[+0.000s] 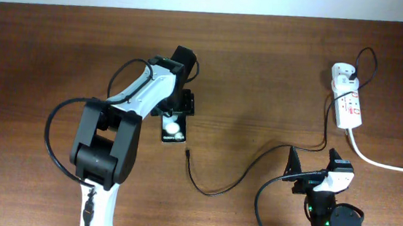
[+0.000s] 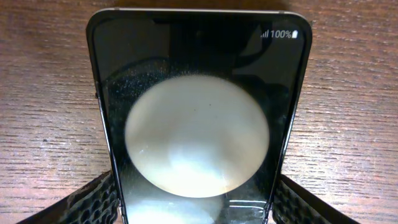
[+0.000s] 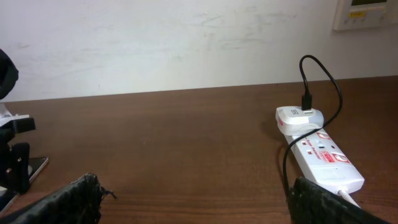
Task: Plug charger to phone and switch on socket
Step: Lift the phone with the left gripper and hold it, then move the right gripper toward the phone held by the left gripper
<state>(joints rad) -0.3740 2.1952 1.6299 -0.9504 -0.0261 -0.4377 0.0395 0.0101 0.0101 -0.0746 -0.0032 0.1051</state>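
The black phone (image 1: 173, 130) lies flat on the table, its screen reflecting white light spots. It fills the left wrist view (image 2: 196, 124). My left gripper (image 1: 177, 109) sits over its far end, and its two fingers (image 2: 194, 202) press the phone's long edges. The charger's black cable (image 1: 213, 192) ends in a plug tip (image 1: 185, 153) just below and right of the phone, apart from it. The cable runs right to a white adapter (image 1: 343, 70) in the socket strip (image 1: 349, 105). My right gripper (image 1: 313, 163) is open and empty, below and left of the strip (image 3: 323, 155).
A thick white cord (image 1: 387, 165) leaves the strip toward the right edge. The cable loops over the adapter (image 3: 298, 117). A pale wall stands behind the table's far edge. My left arm (image 3: 12, 155) shows at the far left of the right wrist view.
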